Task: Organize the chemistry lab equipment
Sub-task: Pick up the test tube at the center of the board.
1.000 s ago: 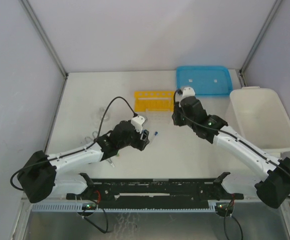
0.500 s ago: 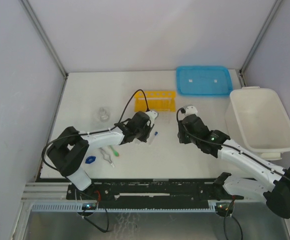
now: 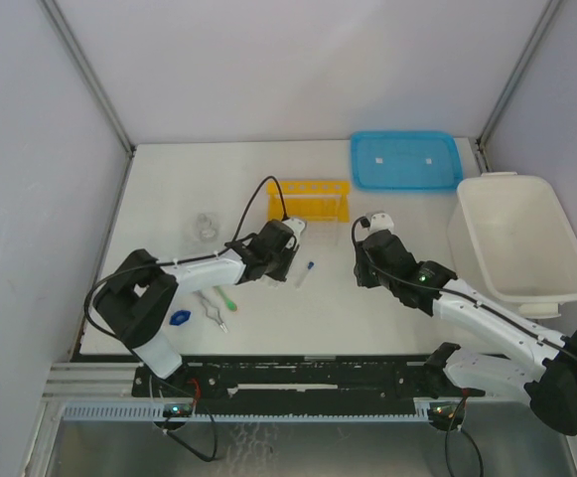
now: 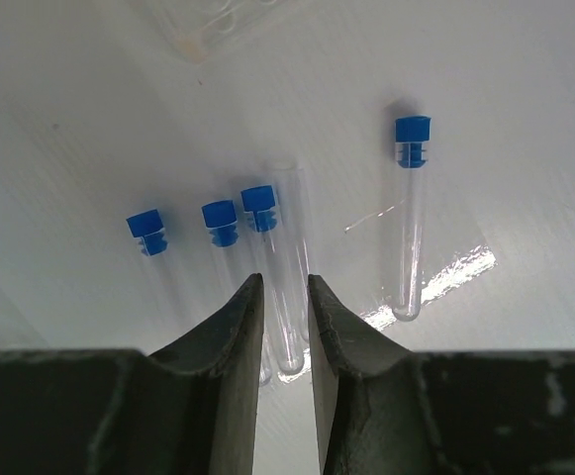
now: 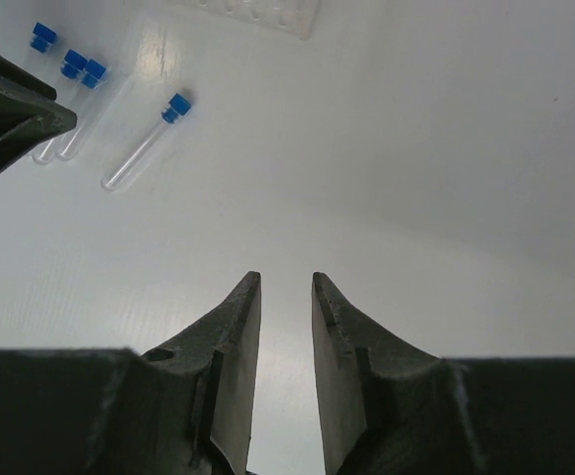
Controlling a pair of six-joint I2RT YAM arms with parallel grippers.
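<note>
My left gripper [image 4: 282, 282] is low over the white table [image 3: 169, 189], a little left of the middle of the top view, and its jaws are narrow, with only a thin gap between them. In my left wrist view a group of small clear tubes [image 4: 267, 267] lies just in front of my fingertips, three with blue caps and one with an open rim, all close side by side. The round bottom of one tube reaches into the gap between my jaws, but I cannot tell if I really pinch it or only stand over it. One more blue-capped tube [image 4: 409, 228] lies alone to the right of the group, apart from my fingers. My right gripper [image 5: 285, 277] is right of the middle, above bare table; its jaws are also narrow, a small gap open, and nothing is between them. The yellow tube rack [image 3: 308, 199] stands behind both grippers, near the upper middle of the top view. The small glass vessels [image 3: 205, 225] are behind my left arm. The thin metal tongs [image 3: 209, 303] and the green-tipped stick [image 3: 225, 298] lie near each other at the lower left. The blue lid [image 3: 404, 159] is at the upper right, and the white tub [image 3: 514, 181] is at the right edge.
</note>
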